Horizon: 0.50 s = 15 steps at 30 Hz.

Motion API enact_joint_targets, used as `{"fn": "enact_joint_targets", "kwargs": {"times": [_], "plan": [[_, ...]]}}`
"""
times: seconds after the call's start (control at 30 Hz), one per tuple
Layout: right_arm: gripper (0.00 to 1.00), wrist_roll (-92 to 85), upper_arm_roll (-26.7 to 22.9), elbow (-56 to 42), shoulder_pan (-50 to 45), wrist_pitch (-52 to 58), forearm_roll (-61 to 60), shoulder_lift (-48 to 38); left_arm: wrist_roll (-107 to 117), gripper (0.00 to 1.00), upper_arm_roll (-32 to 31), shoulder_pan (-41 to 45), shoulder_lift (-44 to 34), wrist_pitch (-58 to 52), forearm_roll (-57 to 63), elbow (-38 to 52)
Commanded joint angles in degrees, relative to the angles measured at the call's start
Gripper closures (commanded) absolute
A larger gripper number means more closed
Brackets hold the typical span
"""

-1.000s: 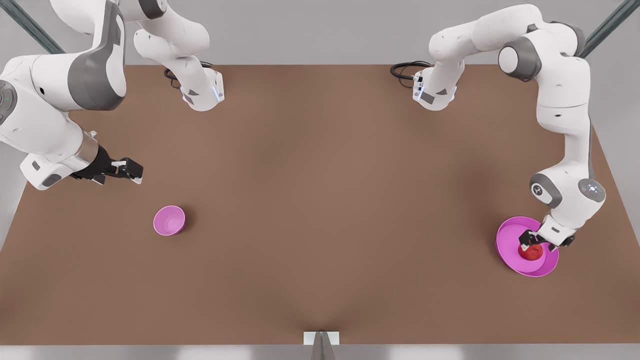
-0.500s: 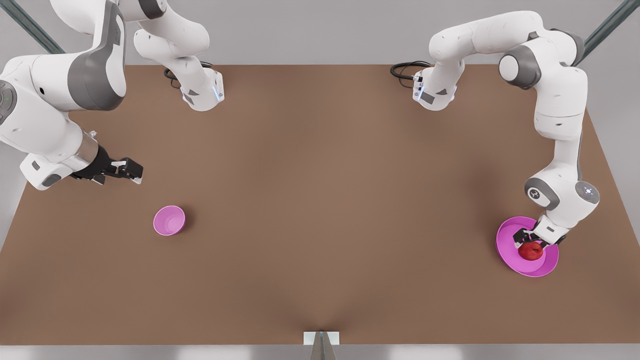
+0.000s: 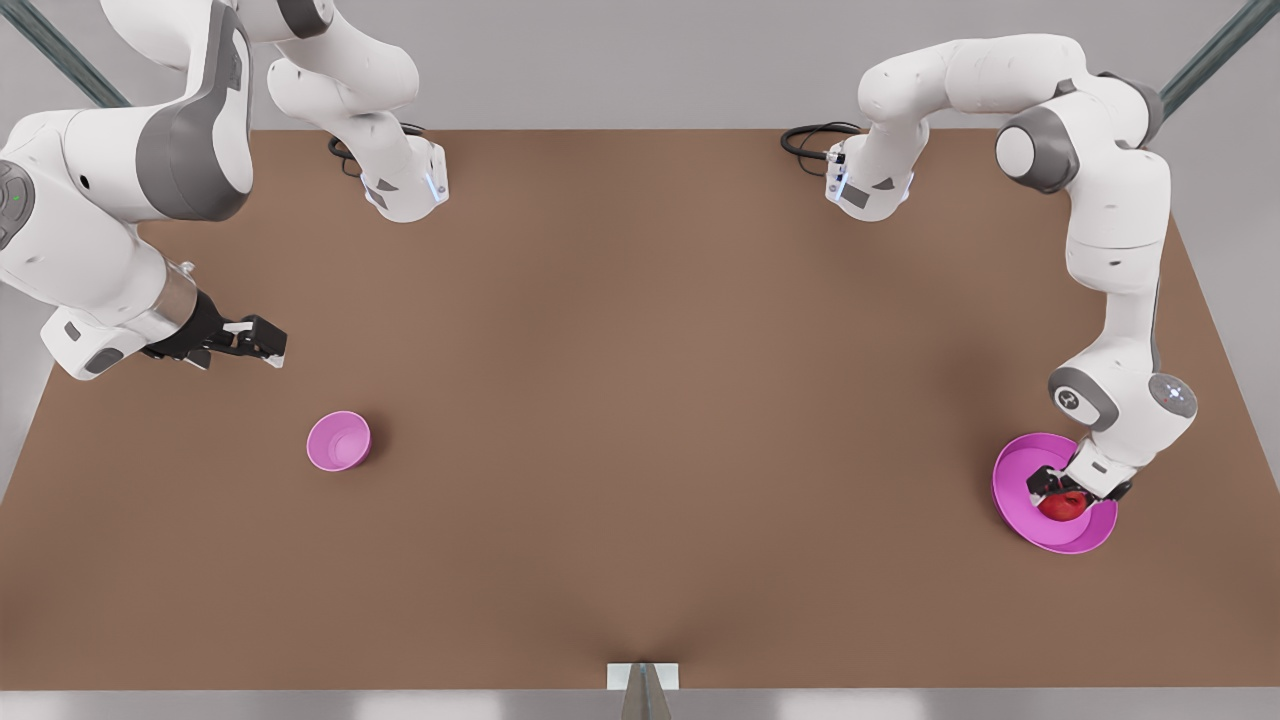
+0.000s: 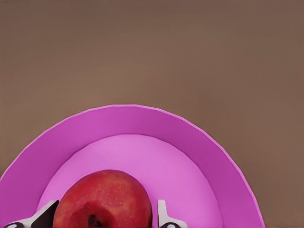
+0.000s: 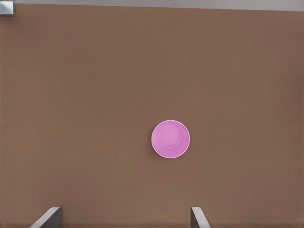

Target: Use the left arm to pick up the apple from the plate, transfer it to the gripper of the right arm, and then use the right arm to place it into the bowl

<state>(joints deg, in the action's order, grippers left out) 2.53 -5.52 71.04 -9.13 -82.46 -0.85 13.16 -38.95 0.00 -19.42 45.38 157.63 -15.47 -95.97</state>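
1. The apple (image 3: 1062,506) sits inside the magenta plate (image 3: 1012,500), which rests on the brown counter (image 3: 640,400) near the front view's right edge.
2. The left claw (image 3: 1066,492) is down over the plate, its fingers on either side of the apple.
3. In the left wrist view, the apple (image 4: 102,199) lies between the two fingertips (image 4: 164,216), which stand spread just beside its flanks; whether they press the fruit cannot be told.
4. The apple is red with pale speckles and rests on the plate's flat inner floor, well within the raised rim (image 4: 204,142).
5. The right claw (image 3: 262,340) hangs above the counter at the front view's left, where that arm waits.
6. Its fingers (image 5: 199,218) are spread wide, holding nothing.
7. The small deep bowl (image 3: 338,441) stands upright on the counter near the right claw and far across from the plate.
8. The right wrist view looks down on the bowl (image 5: 170,138), which is empty.
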Motion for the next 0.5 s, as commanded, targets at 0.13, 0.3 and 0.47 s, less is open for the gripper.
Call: {"fn": "enact_joint_targets", "kwargs": {"times": [0.13, 0.3, 0.47], "plan": [[0.0, 0.19, -0.02, -0.03, -0.1, 0.02, 0.05, -0.07, -2.1, 0.0, 0.0, 0.0, 0.32, 0.13, 0.0, 0.09], [0.0, 0.1, -0.02, 0.06, -0.1, 0.28, 0.05, -0.07, -2.1, 0.03, -0.09, 0.0, 0.32, 0.13, 0.0, 0.09], [0.0, 0.19, -0.02, 0.06, -0.1, 0.2, 0.05, -0.07, -2.18, 0.14, -0.09, 0.0, 0.32, 0.13, 0.09, 0.09]]}}
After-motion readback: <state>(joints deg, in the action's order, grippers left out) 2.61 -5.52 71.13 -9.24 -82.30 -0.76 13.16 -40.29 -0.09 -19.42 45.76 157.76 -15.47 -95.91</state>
